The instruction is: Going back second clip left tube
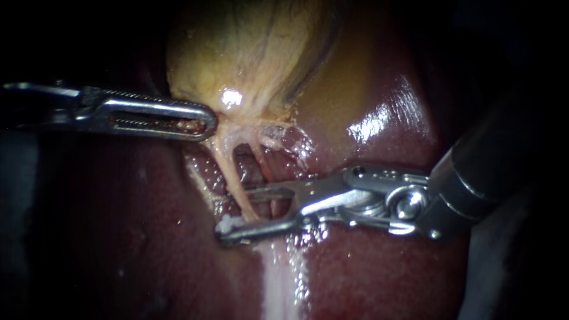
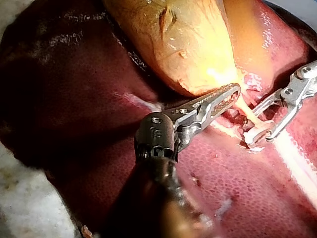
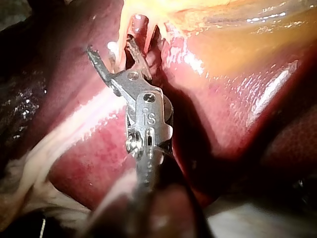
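**1. Left tube.** In the endoscope view the left tube (image 1: 237,184) is a pale cord just off centre toward 8 o'clock. It leaves the gallbladder neck and slants down toward 5 o'clock. A second tube (image 1: 259,159), redder, lies just beside it on the 3 o'clock side.

**2. Clip.** A white clip (image 1: 226,224) shows at the tip of the lower jaw, touching the left tube at its lower end (the frames do not show whether it is locked round the tube). In the left wrist view the clip (image 2: 251,135) sits between the tips of the other instrument, with the left tube (image 2: 247,111) running into it.

**3. Right instrument.** The right instrument (image 1: 232,213) enters from 3 o'clock. Its pincer is released: a clear gap separates the jaws, and the left tube crosses that gap. The right wrist view shows the right instrument (image 3: 110,45) with the same spread jaws. The left wrist view also shows the right instrument (image 2: 251,124).

**4. Left instrument.** The left instrument (image 1: 207,121) enters from 9 o'clock and lies level. Its pincer is clenched on the gallbladder at the neck. In its own wrist view the left instrument (image 2: 234,91) meets the gallbladder edge.

**5. Surroundings.** The gallbladder (image 1: 249,53) (image 2: 188,44) (image 3: 237,20), yellow, fills 12 o'clock. The liver (image 1: 118,237) (image 2: 74,89) (image 3: 237,99), dark red and wet, lies under everything. A pale band (image 1: 278,284) (image 2: 297,158) runs from below the clip toward 6 o'clock.
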Robot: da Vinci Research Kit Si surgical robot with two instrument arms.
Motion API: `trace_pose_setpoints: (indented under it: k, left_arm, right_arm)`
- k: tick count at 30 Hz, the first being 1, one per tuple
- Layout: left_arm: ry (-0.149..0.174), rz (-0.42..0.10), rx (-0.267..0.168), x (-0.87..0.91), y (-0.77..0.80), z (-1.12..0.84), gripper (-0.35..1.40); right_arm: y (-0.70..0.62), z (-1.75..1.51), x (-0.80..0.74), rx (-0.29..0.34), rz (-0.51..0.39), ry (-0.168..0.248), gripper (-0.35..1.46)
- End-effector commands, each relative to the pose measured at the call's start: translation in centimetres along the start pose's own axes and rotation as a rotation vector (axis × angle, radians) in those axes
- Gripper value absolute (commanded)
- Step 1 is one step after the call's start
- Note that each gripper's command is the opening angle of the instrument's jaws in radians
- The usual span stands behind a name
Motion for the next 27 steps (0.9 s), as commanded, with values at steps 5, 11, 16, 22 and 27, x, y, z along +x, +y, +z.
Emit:
trace_pose_setpoints:
  k: [5,11,16,22,27]
  left_arm:
    - [0.000,0.000,0.000,0.00,0.00,-0.01,-0.35]
    - [0.000,0.000,0.000,0.00,0.00,-0.01,-0.35]
    - [0.000,0.000,0.000,0.00,0.00,0.00,-0.35]
    - [0.000,0.000,0.000,0.00,0.00,0.00,-0.35]
    - [0.000,0.000,0.000,0.01,0.00,0.01,-0.35]
  right_arm:
    - [-0.02,-0.25,0.06,0.004,-0.018,0.000,0.49]
    - [-0.06,-0.63,0.20,-0.006,-0.044,0.007,0.49]
    - [-0.12,-0.98,0.32,-0.007,-0.090,0.008,0.49]
    - [-0.18,-1.35,0.46,-0.043,-0.120,0.016,0.49]
    - [-0.22,-1.52,0.51,-0.047,-0.129,0.016,0.49]
